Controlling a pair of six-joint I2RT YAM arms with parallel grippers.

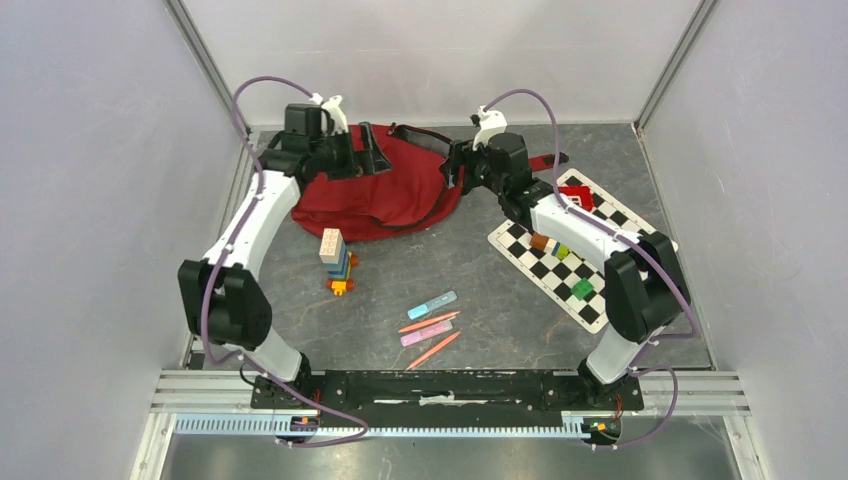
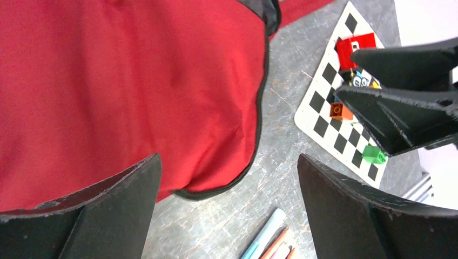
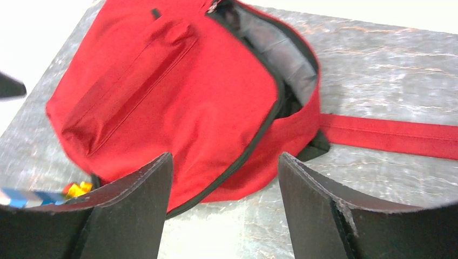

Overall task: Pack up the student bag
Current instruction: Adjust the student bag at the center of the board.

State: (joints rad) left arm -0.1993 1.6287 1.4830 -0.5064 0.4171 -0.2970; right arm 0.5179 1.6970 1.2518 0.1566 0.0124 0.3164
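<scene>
Left gripper (image 2: 228,164) and right gripper (image 3: 224,159) are seen spread wide with nothing held, poised over opposite sides of the dark red student bag (image 1: 390,195), which is laid flat at the far end of the table (image 1: 480,270).

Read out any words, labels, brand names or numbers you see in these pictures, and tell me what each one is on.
No text can be read in any view.
small red box on the checkerboard mat: white marks on top, too blurred to read.
dark item beside that box: white and yellow print, too small to read.
student bag: no label or brand showing.
</scene>
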